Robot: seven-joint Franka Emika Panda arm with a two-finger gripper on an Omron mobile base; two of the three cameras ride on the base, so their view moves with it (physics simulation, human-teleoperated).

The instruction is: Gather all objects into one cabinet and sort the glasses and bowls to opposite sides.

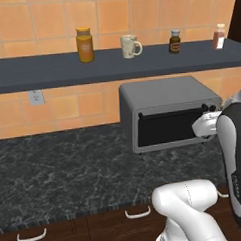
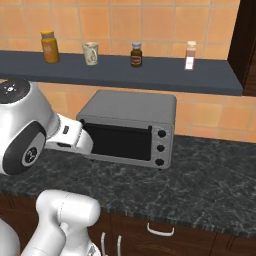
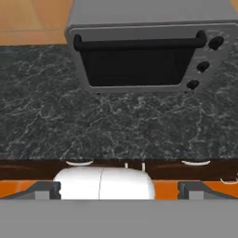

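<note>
I'm holding my gripper (image 3: pixel 119 191) up over the front edge of the dark marbled counter (image 3: pixel 93 125), and its two dark fingertips (image 3: pixel 44 189) are standing wide apart with nothing between them. Looking along the hand, I'm facing the grey toaster oven (image 3: pixel 144 49), which is sitting on the counter against the orange tiled wall, its black bar handle running across the top of the dark door and three knobs stacked down its right side. Below the counter's edge I'm seeing the brown low cabinet fronts with their small white handles (image 3: pixel 78 163).

Up on the dark shelf (image 1: pixel 49 68) above the oven, the cream cup (image 1: pixel 130 46) is standing upright (it has a handle on one side), between the yellow-orange lidded jar (image 1: pixel 84 45) to its left and the small dark spice bottle (image 1: pixel 175 42) to its right. A reddish bottle with a pale top (image 1: pixel 218 36) is standing near the shelf's right end. At the far right of the right base view, a strip of the dark brown wall cabinet (image 2: pixel 246 45) is showing beside the shelf.
</note>
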